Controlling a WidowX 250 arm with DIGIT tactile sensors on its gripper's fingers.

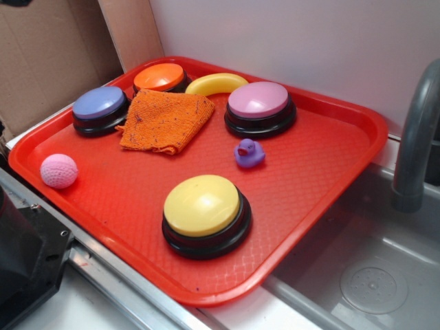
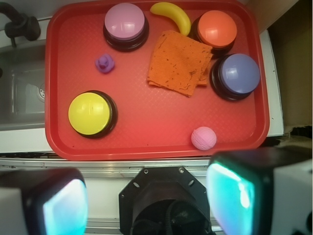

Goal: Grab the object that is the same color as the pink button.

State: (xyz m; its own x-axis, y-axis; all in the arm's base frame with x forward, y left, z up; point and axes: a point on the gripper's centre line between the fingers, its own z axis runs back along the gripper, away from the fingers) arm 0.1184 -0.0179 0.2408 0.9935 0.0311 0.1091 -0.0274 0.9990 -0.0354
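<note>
Lying on red tray beside sink: pink ball, pink button. End effector hanging wide open, gripping nothing.

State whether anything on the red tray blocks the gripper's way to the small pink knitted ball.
Nothing visible does. The small pink knitted ball sits alone near the red plastic tray's front edge, closest to the open gripper.
</note>
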